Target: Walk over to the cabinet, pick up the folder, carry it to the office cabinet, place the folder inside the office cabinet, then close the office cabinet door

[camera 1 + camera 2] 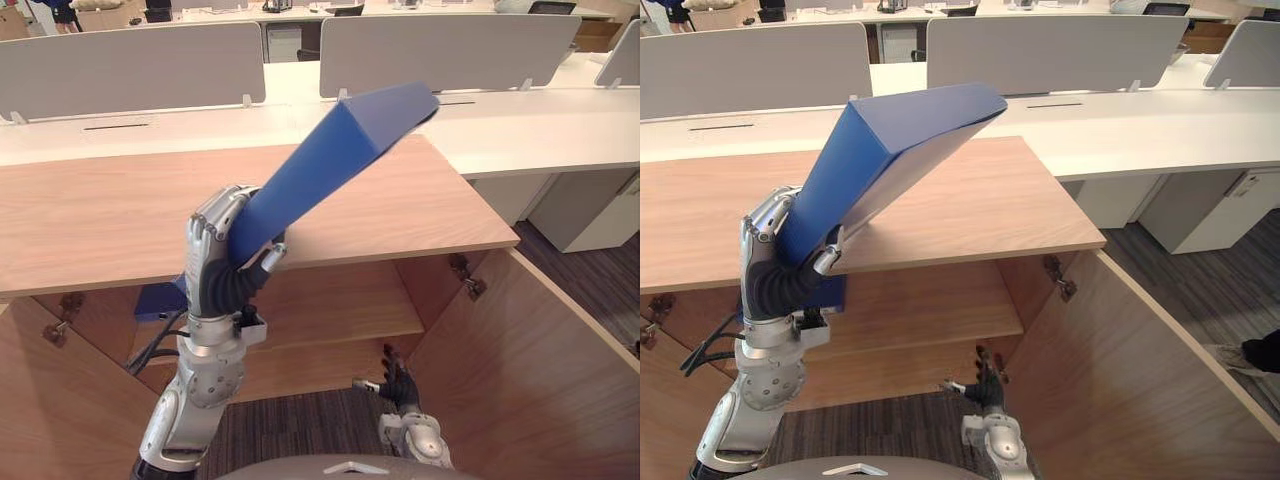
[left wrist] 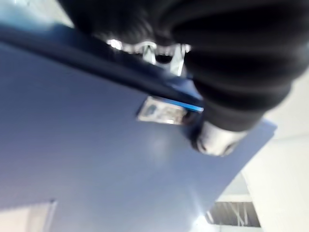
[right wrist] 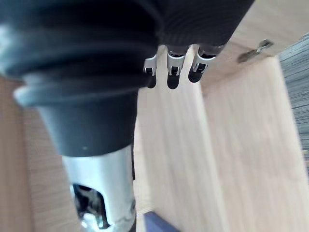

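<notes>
Fingers first: the left hand's fingers (image 1: 204, 228) are curled over one face of the blue folder (image 1: 330, 165) and the thumb (image 1: 272, 258) is pressed on the other face, a firm clamp near its lower end. The left hand (image 1: 215, 260) is up at the front edge of the wooden cabinet top (image 1: 100, 215). The folder tilts steeply, its far end high over the top, toward the white desk (image 1: 540, 125). Another blue folder shows below the edge, beside the wrist.

Down low, the right hand (image 1: 400, 385) hangs in the cabinet's open front. Its fingers (image 3: 170, 72) are loose and straight, side by side, holding nothing. They sit just before the inner shelf (image 1: 330, 318). The right-side door (image 1: 530, 340) is swung wide open.
</notes>
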Tool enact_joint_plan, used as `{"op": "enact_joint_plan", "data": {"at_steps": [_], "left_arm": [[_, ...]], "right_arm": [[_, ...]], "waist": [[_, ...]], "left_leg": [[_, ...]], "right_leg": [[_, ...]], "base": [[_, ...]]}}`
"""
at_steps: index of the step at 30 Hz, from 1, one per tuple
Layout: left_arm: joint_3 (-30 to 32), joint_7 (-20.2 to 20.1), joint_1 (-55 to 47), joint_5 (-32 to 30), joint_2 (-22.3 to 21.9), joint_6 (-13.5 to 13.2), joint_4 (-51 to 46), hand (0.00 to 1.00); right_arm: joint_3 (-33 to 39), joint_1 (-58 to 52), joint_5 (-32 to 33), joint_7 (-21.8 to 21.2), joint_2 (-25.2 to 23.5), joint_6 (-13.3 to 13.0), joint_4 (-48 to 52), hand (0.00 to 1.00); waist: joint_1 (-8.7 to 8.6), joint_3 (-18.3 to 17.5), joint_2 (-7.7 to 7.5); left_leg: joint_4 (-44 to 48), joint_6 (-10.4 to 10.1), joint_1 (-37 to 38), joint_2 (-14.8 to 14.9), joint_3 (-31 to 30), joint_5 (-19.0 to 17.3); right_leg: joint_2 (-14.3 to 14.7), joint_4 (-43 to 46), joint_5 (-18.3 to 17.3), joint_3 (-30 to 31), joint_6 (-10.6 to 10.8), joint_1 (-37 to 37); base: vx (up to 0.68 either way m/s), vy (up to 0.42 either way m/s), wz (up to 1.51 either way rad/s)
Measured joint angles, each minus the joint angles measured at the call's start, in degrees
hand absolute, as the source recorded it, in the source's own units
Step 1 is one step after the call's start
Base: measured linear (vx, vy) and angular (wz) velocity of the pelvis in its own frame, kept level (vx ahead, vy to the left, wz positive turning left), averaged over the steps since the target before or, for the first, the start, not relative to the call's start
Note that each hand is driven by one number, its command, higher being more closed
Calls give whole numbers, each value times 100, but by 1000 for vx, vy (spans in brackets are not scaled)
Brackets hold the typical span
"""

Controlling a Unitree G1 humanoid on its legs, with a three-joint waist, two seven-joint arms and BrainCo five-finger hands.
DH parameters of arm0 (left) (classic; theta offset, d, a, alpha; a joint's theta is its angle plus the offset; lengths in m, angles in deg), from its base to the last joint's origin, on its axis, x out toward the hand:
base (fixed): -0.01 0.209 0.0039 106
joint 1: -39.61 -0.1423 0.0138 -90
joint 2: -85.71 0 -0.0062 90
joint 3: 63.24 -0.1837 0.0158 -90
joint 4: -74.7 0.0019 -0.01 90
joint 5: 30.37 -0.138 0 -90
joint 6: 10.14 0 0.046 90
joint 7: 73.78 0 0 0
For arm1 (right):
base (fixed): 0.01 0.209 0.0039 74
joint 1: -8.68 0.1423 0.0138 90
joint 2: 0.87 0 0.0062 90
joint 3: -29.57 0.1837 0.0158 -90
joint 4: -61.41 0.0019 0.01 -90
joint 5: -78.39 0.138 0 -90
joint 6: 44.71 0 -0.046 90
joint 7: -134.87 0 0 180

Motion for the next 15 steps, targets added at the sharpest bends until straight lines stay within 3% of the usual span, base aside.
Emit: {"op": "enact_joint_plan", "data": {"at_steps": [6, 11, 15], "left_arm": [[-463, -215, -169, 1086, 0, -413, -209, 100], [-544, -329, -196, 1798, 2, -502, -212, 100], [-563, -325, -278, 1970, 1, -545, -211, 100]], "right_arm": [[-3, -9, -13, 126, -80, -327, 1527, 0], [-1, -2, -66, 364, -86, -482, 2421, 0], [3, -23, -220, 576, -88, -513, 2936, 0]], "waist": [[26, -1, -70], [24, 23, -149], [14, 30, -159]], "left_leg": [[32, 11, -47, -2, 81, -10], [33, 18, -37, -7, 113, -15], [33, 19, -32, -9, 126, -15]], "right_leg": [[2, -9, 28, 77, 13, -86], [-1, -7, 44, 104, 16, -83], [-3, 7, 44, 121, 17, -84]], "base": [[3, 0, -7], [-1, -1, -2], [0, 0, 0]]}}
